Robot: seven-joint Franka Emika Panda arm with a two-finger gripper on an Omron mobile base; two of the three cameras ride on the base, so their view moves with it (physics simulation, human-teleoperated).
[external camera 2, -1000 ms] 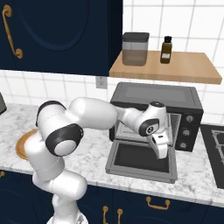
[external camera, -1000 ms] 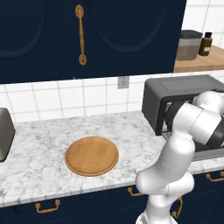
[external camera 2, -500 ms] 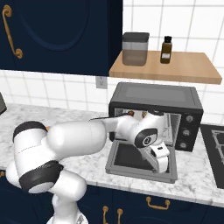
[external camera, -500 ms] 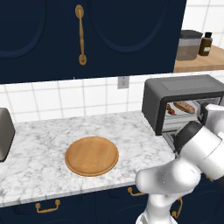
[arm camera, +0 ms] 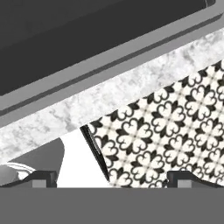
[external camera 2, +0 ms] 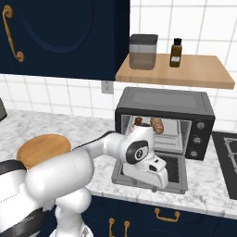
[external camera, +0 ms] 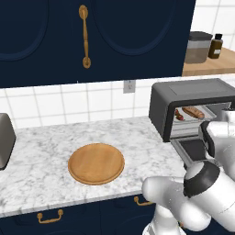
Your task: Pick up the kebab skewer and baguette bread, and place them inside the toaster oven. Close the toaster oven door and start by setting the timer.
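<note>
The toaster oven door [external camera 2: 172, 170] lies dropped open and flat on the marble counter [external camera: 55, 156], and the gripper [external camera 2: 158, 185] hangs just past its front edge with its fingers spread wide, nothing between them; in the hand view the two dark fingertips [arm camera: 41, 177] stand far apart at the bottom, looking down past the door's grey frame [arm camera: 109, 61], over the counter's lip [arm camera: 131, 92] and onto a black-and-white patterned floor [arm camera: 175, 131]. Behind the hand, the white arm reaches across the door from the robot's body at the lower left of the right base view; inside the toaster oven [external camera 2: 166, 106] the baguette bread [external camera 2: 157, 125] rests on the metal tray [external camera 2: 178, 127], with the kebab skewer [external camera 2: 138, 122] beside it toward the left wall; from the left base view both the loaf [external camera: 193, 111] and the skewer [external camera: 179, 116] show within the oven cavity. Farther out, a round wooden plate [external camera: 96, 163] sits on the counter, well apart from the oven; above, a wooden shelf [external camera 2: 185, 71] carries a grey canister [external camera 2: 143, 51] and a small dark bottle [external camera 2: 175, 46].
</note>
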